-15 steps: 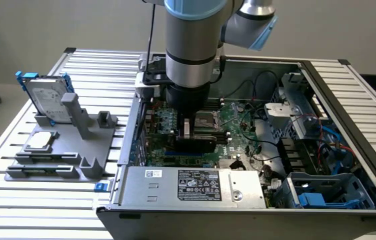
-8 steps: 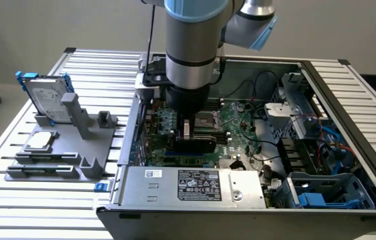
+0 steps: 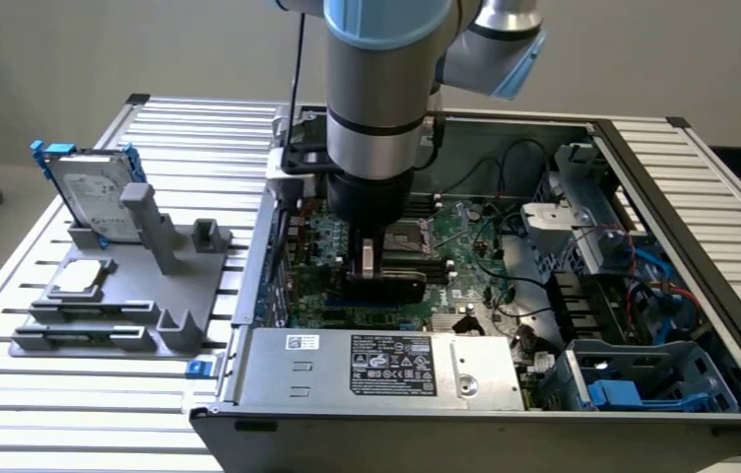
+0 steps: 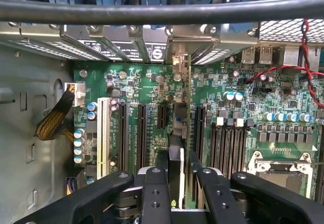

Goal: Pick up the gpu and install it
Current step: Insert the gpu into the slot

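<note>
The gpu (image 3: pixel 390 288) is hanging inside the open computer case (image 3: pixel 694 187), down over the green motherboard (image 3: pixel 479 248), toward the side of the case that is lying nearest the middle of the worktop (image 3: pixel 82 419). The gripper (image 3: pixel 373 268) is pinching it from above, with a black finger pressing on each face. In the wrist view the gpu (image 4: pixel 178 155) is standing on edge between the fingers (image 4: pixel 156 186), running in line with the long black slots, with its silver end bracket (image 4: pixel 177 61) reaching the rear wall of the case. Whether its lower edge is sitting in a slot I cannot tell.

A white slot (image 4: pixel 104 135) is lying a few rows over, with a yellow-and-black braided cable (image 4: pixel 53 120) beyond it. On the other side of the gpu the open processor socket (image 4: pixel 281 171) is showing, with a red wire (image 4: pixel 306 67) looping above it.

The grey power supply (image 3: pixel 295 382) is filling the near end of the case, carrying a black-and-white label (image 3: pixel 393 367) (symbols and lines of print, all too small for me to read). A blue drive cage (image 3: pixel 634 382) is sitting in the case's near corner on the exterior view's right.

Beside the case, toward the worktop's edge on the exterior view's left, a grey fixture (image 3: pixel 167 325) is holding a silver hard drive (image 3: pixel 88 192) upright in a blue caddy, and a small square silver chip (image 3: pixel 82 279) is lying flat in it.
</note>
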`<state>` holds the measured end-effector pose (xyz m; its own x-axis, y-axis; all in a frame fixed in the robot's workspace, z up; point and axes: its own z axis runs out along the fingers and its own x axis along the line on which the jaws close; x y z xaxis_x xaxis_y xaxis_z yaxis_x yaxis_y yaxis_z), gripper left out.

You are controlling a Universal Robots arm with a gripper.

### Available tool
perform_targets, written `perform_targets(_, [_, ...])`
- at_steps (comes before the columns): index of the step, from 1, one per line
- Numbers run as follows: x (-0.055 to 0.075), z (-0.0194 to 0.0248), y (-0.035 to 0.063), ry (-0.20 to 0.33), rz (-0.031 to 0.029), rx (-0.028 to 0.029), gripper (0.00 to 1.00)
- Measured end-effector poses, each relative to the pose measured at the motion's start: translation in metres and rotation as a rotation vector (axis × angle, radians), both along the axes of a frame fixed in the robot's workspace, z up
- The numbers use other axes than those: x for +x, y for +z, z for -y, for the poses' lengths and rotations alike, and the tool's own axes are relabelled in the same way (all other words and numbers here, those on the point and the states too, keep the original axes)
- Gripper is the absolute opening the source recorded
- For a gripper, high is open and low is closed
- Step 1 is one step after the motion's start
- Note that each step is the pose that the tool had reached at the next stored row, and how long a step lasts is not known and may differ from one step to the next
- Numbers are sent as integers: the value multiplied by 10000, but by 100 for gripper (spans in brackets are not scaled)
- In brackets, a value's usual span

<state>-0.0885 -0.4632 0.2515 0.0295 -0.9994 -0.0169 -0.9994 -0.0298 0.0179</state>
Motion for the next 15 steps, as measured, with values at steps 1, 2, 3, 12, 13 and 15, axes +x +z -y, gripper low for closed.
perform_targets(1, [0, 3, -4, 0, -1, 3, 27])
perform_targets(2, [0, 5, -8, 0, -1, 5, 27])
perform_targets(3, [-1, 8, -13, -1, -2, 8, 27])
perform_targets(12, [-1, 17, -30, -1, -1, 44, 27])
perform_targets(13, [-1, 17, -28, -1, -1, 48, 27])
perform_targets(15, [-1, 17, -12, -2, 0, 62, 28])
